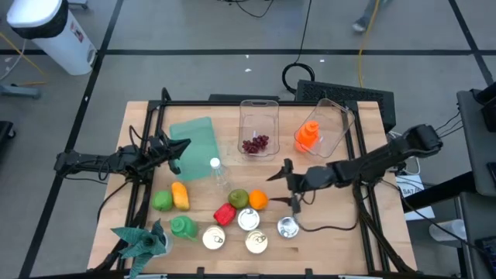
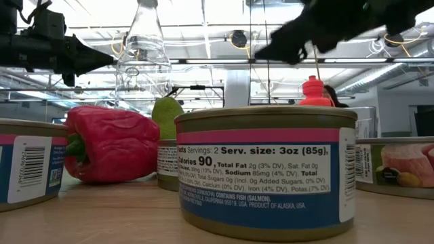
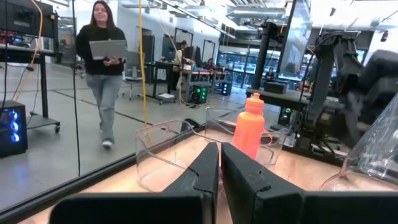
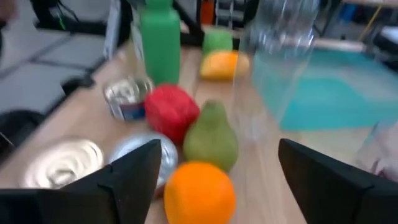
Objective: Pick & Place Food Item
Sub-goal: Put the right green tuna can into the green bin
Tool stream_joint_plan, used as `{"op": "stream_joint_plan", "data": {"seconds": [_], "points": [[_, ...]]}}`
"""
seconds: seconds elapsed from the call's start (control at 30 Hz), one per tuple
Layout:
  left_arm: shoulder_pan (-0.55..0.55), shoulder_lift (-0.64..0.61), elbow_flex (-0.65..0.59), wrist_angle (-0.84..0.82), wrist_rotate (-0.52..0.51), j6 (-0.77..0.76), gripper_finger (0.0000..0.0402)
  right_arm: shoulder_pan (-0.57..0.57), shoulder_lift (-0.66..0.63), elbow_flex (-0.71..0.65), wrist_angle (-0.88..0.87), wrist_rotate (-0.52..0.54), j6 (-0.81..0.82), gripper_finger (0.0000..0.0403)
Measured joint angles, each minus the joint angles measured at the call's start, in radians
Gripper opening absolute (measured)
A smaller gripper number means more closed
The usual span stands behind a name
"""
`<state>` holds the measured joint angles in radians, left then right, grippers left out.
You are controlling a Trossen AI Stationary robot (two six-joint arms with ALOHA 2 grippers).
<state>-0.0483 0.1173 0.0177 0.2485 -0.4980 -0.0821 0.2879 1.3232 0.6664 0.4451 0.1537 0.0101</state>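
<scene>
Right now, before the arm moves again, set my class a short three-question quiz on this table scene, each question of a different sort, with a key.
1. True or false: the right gripper is open, with the orange just ahead of it.
2. Which clear bin holds the orange bottle? A) the bin with the dark red fruit B) the tilted bin to its right C) neither
3. Fill in: between the orange and the red pepper lies the green ____.

Key: 1 true. 2 B. 3 pear.
</scene>
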Motion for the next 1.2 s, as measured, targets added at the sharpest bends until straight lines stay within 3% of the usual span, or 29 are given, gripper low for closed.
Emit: {"op": "stream_joint_plan", "data": {"seconds": [0.17,0.33,0.53,0.8,1.2], "points": [[0.000,0.000,0.000,-0.003,0.000,0.000,0.0026,0.041,-0.116,-0.031,-0.017,-0.008,-0.010,0.0251],[0.000,0.000,0.000,-0.012,0.000,-0.003,0.0026,0.143,-0.136,-0.039,-0.106,-0.018,-0.012,0.0224],[0.000,0.000,0.000,-0.009,0.000,-0.006,0.0026,0.271,-0.102,-0.039,-0.195,0.055,0.078,0.0259],[0.000,0.000,0.000,-0.012,0.000,-0.010,0.0026,0.328,-0.066,-0.039,-0.313,0.088,0.209,0.0318],[0.000,0.000,0.000,0.054,-0.001,-0.058,0.0026,0.315,0.059,-0.039,-0.316,0.134,0.226,0.0314]]}}
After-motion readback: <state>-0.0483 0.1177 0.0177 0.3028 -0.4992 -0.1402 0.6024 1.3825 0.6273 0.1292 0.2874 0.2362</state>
